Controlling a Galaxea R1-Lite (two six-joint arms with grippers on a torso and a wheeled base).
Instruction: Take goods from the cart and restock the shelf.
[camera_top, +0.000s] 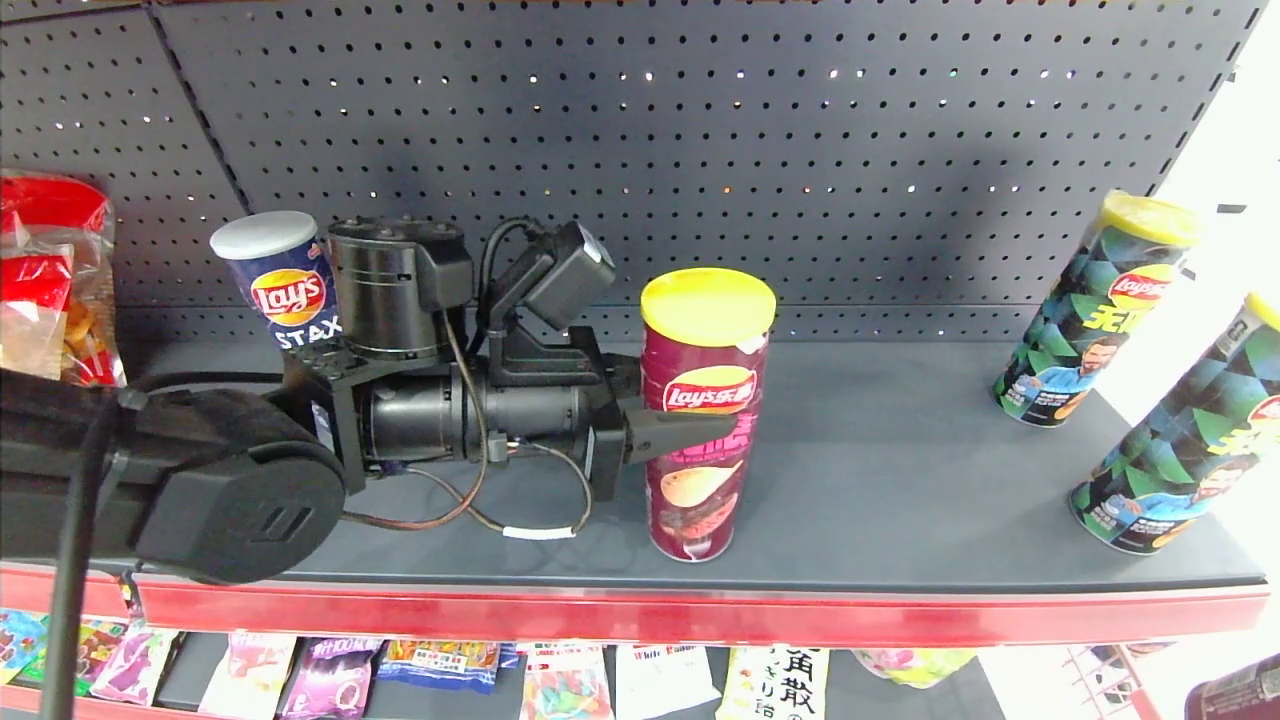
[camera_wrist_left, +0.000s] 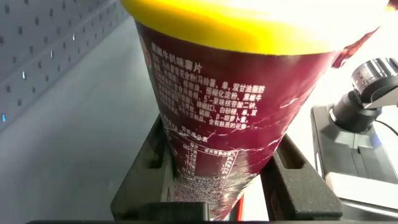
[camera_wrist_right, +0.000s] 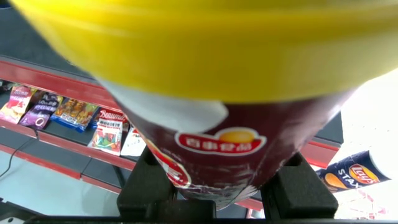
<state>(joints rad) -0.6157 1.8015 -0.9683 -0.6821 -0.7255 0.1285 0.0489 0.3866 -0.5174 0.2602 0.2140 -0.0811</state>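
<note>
A maroon chips can (camera_top: 705, 400) with a yellow lid stands upright near the front of the grey shelf board (camera_top: 880, 480). My left gripper (camera_top: 700, 428) comes in from the left and is shut on its middle. In the left wrist view the can (camera_wrist_left: 211, 106) sits tight between both fingers (camera_wrist_left: 146, 174). My right gripper (camera_wrist_right: 219, 163) is shut on a second maroon can (camera_wrist_right: 217, 146) with a yellow lid, held out in front of the shelving.
A blue chips can (camera_top: 280, 280) stands behind my left wrist, and red snack bags (camera_top: 45, 280) lie at the far left. Two green-black cans (camera_top: 1095, 310) (camera_top: 1180, 440) stand at the right, with bare board between them and the maroon can. Snack bags (camera_top: 560, 680) fill the lower shelf.
</note>
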